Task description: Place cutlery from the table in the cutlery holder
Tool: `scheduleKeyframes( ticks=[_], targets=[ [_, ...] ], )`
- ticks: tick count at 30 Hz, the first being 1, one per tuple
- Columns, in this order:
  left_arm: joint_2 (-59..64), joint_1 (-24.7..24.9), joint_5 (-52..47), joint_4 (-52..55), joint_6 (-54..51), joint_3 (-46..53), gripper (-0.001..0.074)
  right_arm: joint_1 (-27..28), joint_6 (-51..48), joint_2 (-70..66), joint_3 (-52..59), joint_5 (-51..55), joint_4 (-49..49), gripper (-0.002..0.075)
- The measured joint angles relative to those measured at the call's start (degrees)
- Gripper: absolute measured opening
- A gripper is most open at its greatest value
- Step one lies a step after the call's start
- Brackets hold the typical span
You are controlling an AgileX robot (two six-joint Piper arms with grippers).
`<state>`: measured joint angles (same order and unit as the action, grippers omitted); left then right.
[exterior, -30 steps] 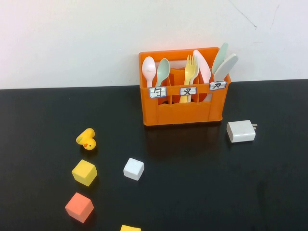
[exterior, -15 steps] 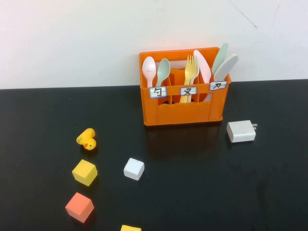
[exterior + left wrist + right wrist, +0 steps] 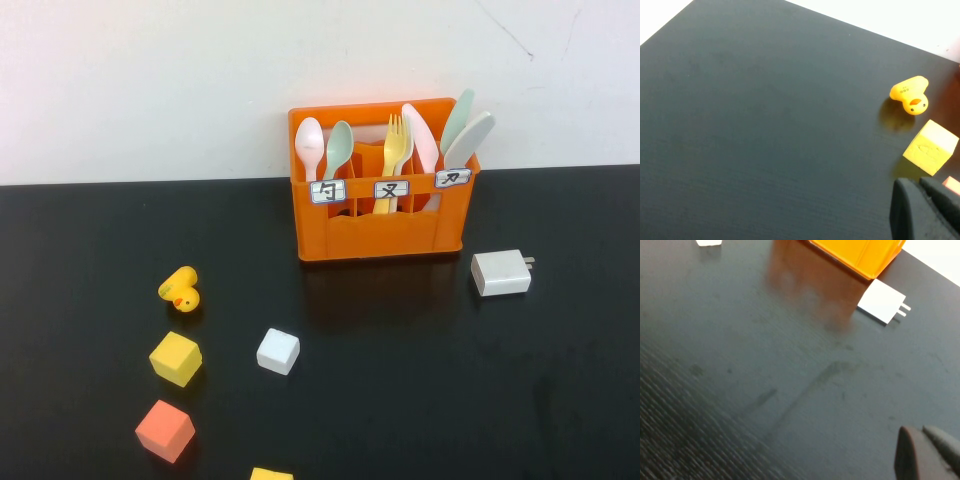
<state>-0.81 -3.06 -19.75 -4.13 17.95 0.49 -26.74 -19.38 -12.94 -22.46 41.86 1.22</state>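
The orange cutlery holder (image 3: 380, 235) stands at the back of the black table (image 3: 420, 390). In it stand a pale pink spoon (image 3: 309, 140), a pale green spoon (image 3: 340, 145), a yellow fork (image 3: 394, 140), a cream-white knife (image 3: 420, 135) and a grey knife (image 3: 470, 135). No cutlery lies on the table. Neither arm shows in the high view. My left gripper (image 3: 916, 186) is shut and empty over the table near a yellow cube (image 3: 931, 148). My right gripper (image 3: 919, 431) is shut and empty, well short of the holder (image 3: 860, 252).
A yellow toy duck (image 3: 181, 290), a yellow cube (image 3: 175, 358), a white cube (image 3: 278, 351) and an orange-red cube (image 3: 165, 430) lie front left. A white charger block (image 3: 500, 272) lies right of the holder.
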Motion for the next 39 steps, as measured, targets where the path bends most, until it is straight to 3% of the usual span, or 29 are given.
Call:
scheduleKeyframes(
  ticks=[19,32,39],
  targets=[
    [0.0,0.0,0.0,0.0,0.0,0.0,-0.0001,-2.4,0.0,-6.3,0.0,0.0,-0.2,-0.0002],
    [0.0,0.0,0.0,0.0,0.0,0.0,-0.0001,16.9,0.0,1.5,0.0,0.0,-0.3,-0.0002],
    [0.0,0.0,0.0,0.0,0.0,0.0,-0.0001,20.3,0.0,5.8,0.0,0.1,-0.3,-0.0002]
  ],
)
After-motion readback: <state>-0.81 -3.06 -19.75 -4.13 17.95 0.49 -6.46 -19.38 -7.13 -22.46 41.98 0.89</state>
